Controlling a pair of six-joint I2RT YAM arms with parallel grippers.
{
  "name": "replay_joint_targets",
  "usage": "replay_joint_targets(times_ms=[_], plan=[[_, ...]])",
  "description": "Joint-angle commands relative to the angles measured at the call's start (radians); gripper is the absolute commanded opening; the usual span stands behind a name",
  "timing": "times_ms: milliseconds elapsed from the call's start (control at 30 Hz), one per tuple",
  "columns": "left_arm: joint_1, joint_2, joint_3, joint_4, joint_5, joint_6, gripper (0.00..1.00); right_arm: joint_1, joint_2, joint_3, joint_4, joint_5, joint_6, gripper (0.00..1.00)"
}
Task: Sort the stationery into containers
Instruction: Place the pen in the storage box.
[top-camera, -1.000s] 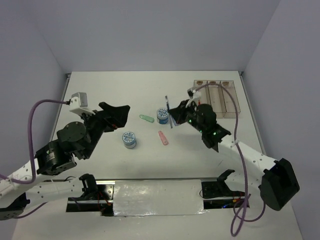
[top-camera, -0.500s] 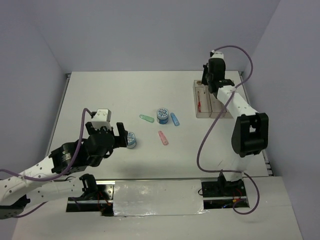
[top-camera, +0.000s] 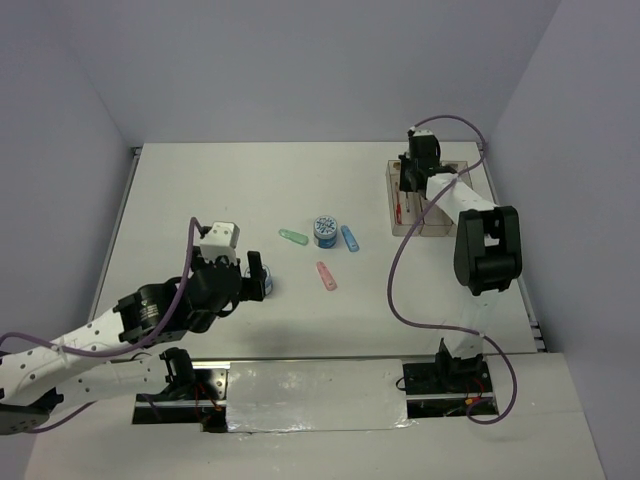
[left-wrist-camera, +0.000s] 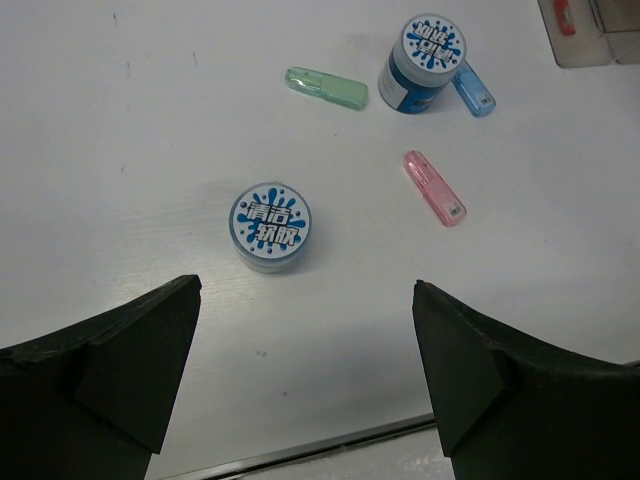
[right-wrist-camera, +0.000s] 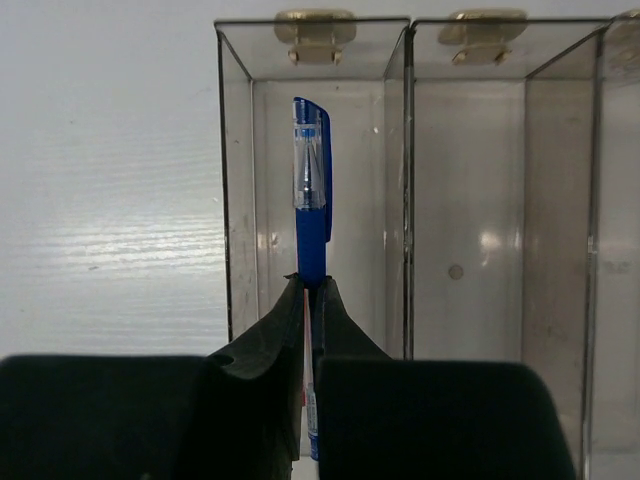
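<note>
My right gripper (right-wrist-camera: 312, 285) is shut on a dark blue pen (right-wrist-camera: 311, 205) and holds it lengthwise over the left compartment of the clear three-compartment tray (right-wrist-camera: 405, 150). In the top view it is at the tray's (top-camera: 462, 205) far end, with a red pen (top-camera: 400, 206) lying in that compartment. My left gripper (left-wrist-camera: 305, 288) is open and empty, just short of a blue-white jar. The second jar (left-wrist-camera: 425, 60), a green clip (left-wrist-camera: 326, 87), a blue clip (left-wrist-camera: 473, 90) and a pink clip (left-wrist-camera: 434, 188) lie beyond it.
The tray's middle (right-wrist-camera: 468, 200) and right compartments show nothing inside. In the top view my left gripper (top-camera: 256, 275) partly covers the near jar (top-camera: 267, 285). The table's near edge (left-wrist-camera: 300, 455) runs just under the left fingers.
My right gripper carried the blue pen from mid-table to the tray and now holds it over the left compartment. My left gripper lowered toward the near jar.
</note>
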Motion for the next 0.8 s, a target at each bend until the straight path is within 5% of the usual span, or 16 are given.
replay_joint_targets(times_ms=[0,100,233,400,467,667,733,767], plan=[[-0.006,0.009,-0.008,0.052,0.033,0.028,0.99,-0.006,0.043,0.019,0.029,-0.009,-0.002,0.00],[-0.006,0.009,-0.011,0.057,0.042,0.031,0.99,-0.005,0.046,0.030,0.018,-0.015,-0.001,0.03],[-0.006,0.003,-0.016,0.066,0.050,0.035,0.99,-0.005,0.065,0.059,-0.020,-0.009,0.002,0.36],[-0.006,-0.005,-0.028,0.077,0.060,0.031,0.99,-0.005,0.053,0.067,-0.050,-0.012,0.005,0.57],[-0.006,-0.001,-0.034,0.080,0.064,0.023,0.99,-0.005,0.010,0.064,-0.054,-0.039,0.018,0.65],[-0.004,0.032,-0.007,0.019,0.021,-0.059,0.99,0.075,-0.289,-0.025,-0.060,-0.079,0.027,0.69],[0.005,0.063,0.030,-0.052,-0.034,-0.124,0.99,0.149,-0.386,-0.079,-0.074,-0.134,0.027,0.77],[0.014,0.078,0.049,-0.091,-0.054,-0.155,0.99,0.179,-0.406,-0.097,-0.083,-0.140,0.030,0.96]])
